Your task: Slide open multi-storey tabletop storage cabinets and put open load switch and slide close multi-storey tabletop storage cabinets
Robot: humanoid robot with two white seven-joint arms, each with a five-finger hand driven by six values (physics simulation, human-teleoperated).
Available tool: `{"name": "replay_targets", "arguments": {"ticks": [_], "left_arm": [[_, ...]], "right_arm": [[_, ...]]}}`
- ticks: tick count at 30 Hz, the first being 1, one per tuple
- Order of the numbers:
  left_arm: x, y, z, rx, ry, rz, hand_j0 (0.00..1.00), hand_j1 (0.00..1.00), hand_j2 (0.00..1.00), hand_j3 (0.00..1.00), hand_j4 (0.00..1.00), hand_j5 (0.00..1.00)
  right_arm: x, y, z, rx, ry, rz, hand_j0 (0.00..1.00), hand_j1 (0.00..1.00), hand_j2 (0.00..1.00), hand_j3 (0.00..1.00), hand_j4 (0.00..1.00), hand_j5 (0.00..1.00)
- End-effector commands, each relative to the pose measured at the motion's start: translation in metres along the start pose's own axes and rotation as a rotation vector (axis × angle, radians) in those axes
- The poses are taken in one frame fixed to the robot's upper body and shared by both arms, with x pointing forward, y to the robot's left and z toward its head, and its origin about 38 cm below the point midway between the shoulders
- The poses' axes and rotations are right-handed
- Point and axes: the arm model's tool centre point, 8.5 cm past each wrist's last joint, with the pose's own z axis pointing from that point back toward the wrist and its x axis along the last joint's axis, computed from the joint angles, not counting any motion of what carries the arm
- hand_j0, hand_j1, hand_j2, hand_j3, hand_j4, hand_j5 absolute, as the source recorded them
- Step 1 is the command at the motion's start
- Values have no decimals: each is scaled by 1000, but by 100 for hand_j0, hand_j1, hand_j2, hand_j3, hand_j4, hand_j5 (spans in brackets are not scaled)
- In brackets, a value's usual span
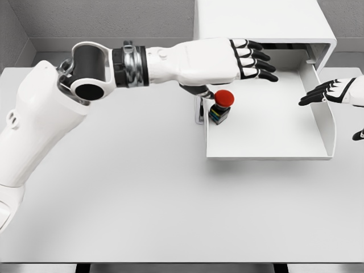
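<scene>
- A pale grey table fills most of the view, with grey walls behind it and dark floor showing along the near edge.
- One white storage cabinet stands at the back, with its single drawer pulled out toward the robot.
- The left arm reaches across from the left, forearm level, and the left hand hovers over the back of the drawer with fingers stretched out flat, holding nothing.
- One load switch, with a red cap on a dark body, stands just below that hand's wrist, inside the drawer's left corner.
- The right hand enters at the right edge, beside the drawer's right wall, fingers extended and empty.
</scene>
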Motion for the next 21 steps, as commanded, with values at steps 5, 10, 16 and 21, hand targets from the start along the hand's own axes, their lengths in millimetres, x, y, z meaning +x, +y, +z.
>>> {"name": "replay_targets", "arguments": {"ticks": [5, 10, 16, 21], "left_arm": [[-1, 25, 40, 25, -1, -4, 100, 100, 100, 100, 100, 100], [-18, 24, 161, -107, 135, 137, 100, 100, 100, 100, 100, 100], [-16, 12, 194, -87, 184, 225, 100, 100, 100, 100, 100, 100], [-18, 27, 228, -62, 251, 224, 100, 100, 100, 100, 100, 100]], "right_arm": [[0, 5, 0, 6, -1, -16, 100, 100, 100, 100, 100, 100], [-1, 8, 3, 16, 8, -23, 100, 100, 100, 100, 100, 100], [0, 17, -1, 30, -3, -41, 100, 100, 100, 100, 100, 100], [-2, 26, -6, 24, -11, -69, 100, 100, 100, 100, 100, 100]]}}
